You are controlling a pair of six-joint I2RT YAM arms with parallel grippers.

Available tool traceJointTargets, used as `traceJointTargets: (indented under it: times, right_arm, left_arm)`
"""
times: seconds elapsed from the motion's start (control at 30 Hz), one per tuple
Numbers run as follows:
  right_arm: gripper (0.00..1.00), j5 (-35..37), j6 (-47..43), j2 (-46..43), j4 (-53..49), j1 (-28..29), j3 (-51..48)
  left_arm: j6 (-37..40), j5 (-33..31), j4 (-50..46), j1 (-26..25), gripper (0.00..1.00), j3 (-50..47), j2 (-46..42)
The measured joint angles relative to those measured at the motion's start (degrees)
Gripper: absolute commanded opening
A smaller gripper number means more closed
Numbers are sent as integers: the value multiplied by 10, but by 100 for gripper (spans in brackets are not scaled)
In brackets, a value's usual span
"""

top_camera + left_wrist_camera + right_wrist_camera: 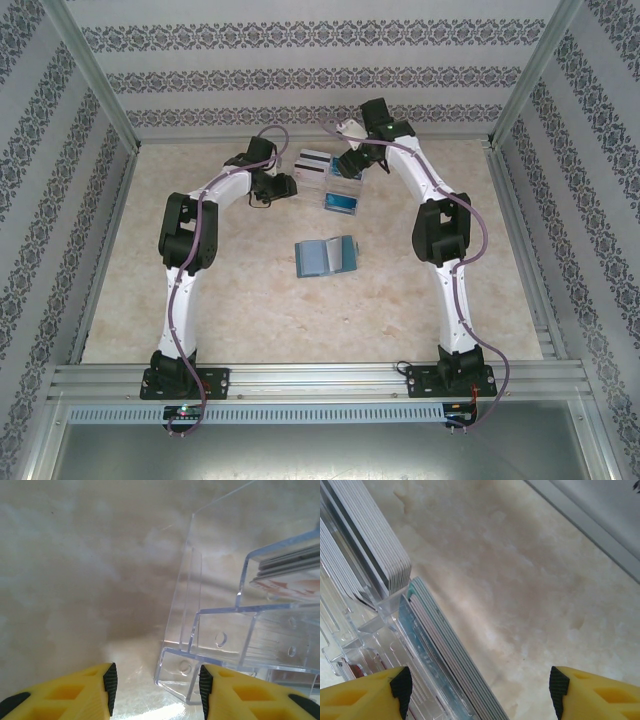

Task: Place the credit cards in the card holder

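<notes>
The teal card holder point(325, 256) lies open on the table's middle. Behind it stands a clear tray point(346, 186) holding credit cards: white ones with a black stripe point(313, 162) and blue ones point(340, 203). My left gripper point(284, 186) sits at the tray's left side. In the left wrist view it point(155, 685) is open, with the tray's corner point(175, 672) between its pads and cards point(292, 562) further inside. My right gripper point(350, 165) hovers over the tray. It point(480, 692) is open, straddling a stack of cards on edge point(445, 645), with nothing gripped.
A second stack of white cards point(370, 540) stands in the tray's far compartment. A metal frame rail point(320, 378) runs along the near edge, and patterned walls close the other sides. Bare marble-look table point(250, 310) lies in front of the card holder.
</notes>
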Motion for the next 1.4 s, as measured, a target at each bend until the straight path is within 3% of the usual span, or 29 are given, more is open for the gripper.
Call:
traceJointTargets:
  times: [0.57,1.4]
  right_arm:
    - [76,-17,-1,46,-30,1,35]
    - [68,-37,58,52,-12,-12,53]
  left_arm:
    - [5,1,7,-1,48,-5,0]
    - [15,7,4,-1,48,-7,0]
